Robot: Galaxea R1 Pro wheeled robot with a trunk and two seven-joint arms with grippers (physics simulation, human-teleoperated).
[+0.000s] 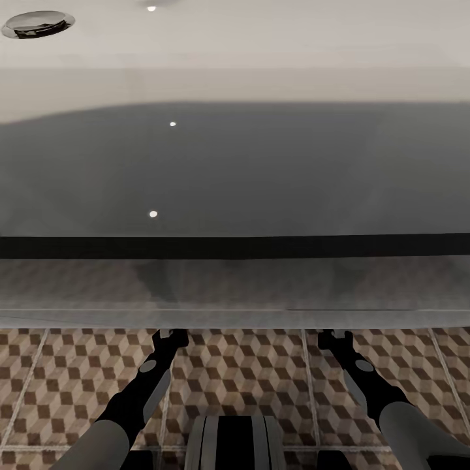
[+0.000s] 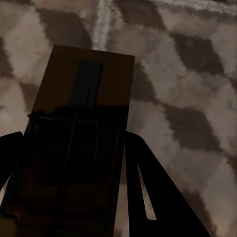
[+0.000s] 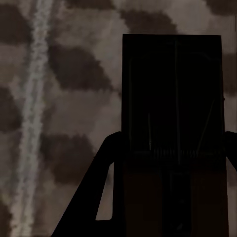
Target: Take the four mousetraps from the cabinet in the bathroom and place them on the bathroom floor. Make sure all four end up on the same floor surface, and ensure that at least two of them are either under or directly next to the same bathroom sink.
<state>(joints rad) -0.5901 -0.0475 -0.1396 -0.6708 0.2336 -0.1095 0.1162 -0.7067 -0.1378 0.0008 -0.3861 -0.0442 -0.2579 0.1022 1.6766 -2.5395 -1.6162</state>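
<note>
Nearest to the robot, the head view showed its own trunk and both arms reaching forward and down over the bathroom floor (image 1: 261,385), tiled in the brown and beige cube pattern. The left gripper (image 1: 171,335) and the right gripper (image 1: 334,335) ended just at the edge of a big white basin or tub (image 1: 235,163), which had a glossy dark inside and a drain (image 1: 38,23) at the far left corner. In this view the rim hid the jaws and anything they carried.

The wrist views gave what the head view did not. In the left wrist view, a mousetrap (image 2: 84,128) sat between the dark fingers (image 2: 153,192), its wire mechanism visible, with the tiles close behind it. In the right wrist view, a second mousetrap (image 3: 173,113) was held the same way between the fingers (image 3: 98,187). So both pairs of jaws were clamped on a trap each.

I judged that the arms were held low so the traps could be laid flat on the tiles near the basin. I could not tell if the traps already touched the floor.
</note>
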